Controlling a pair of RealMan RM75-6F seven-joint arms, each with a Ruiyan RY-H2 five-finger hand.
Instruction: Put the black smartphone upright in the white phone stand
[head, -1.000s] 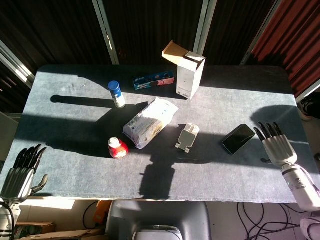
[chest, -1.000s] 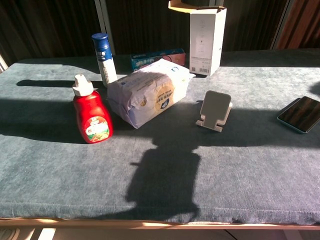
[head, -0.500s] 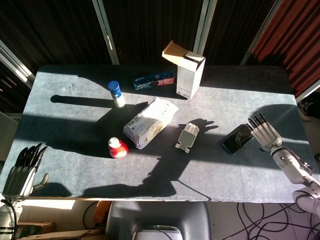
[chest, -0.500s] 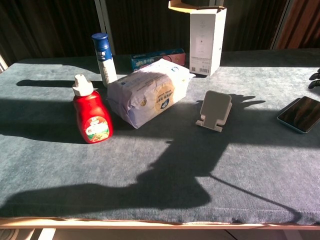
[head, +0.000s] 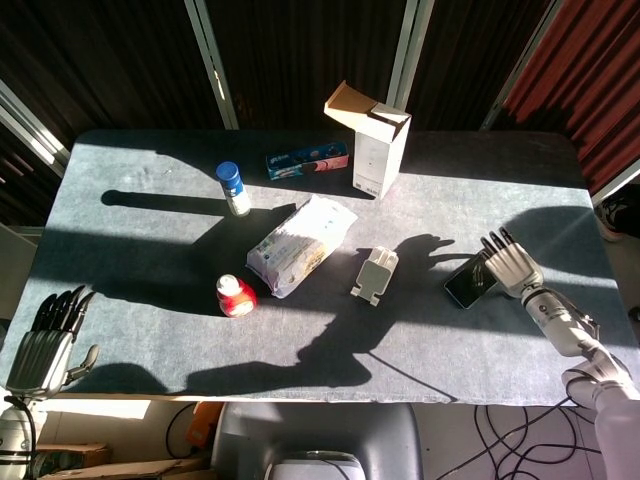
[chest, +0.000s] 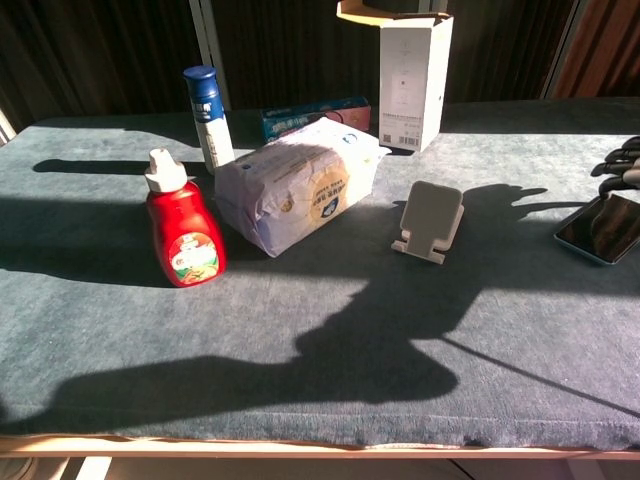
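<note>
Phone (head: 469, 282) flat at right, right robot hand (head: 507, 264) spread above it, empty. Head view alone shows left robot hand (head: 45, 345), released, near-left off table (head: 150, 330).

A grey-blue felt-like cover is being shown on the table (head: 150, 330), striped by sun and dark shadow. The black smartphone (head: 468, 280), perhaps teal-edged, is being seen near the right edge. The phone stand (head: 375, 274) is appearing white, the squeeze bottle (chest: 184, 235) red with a white cap, the box (chest: 413, 75) white.
</note>
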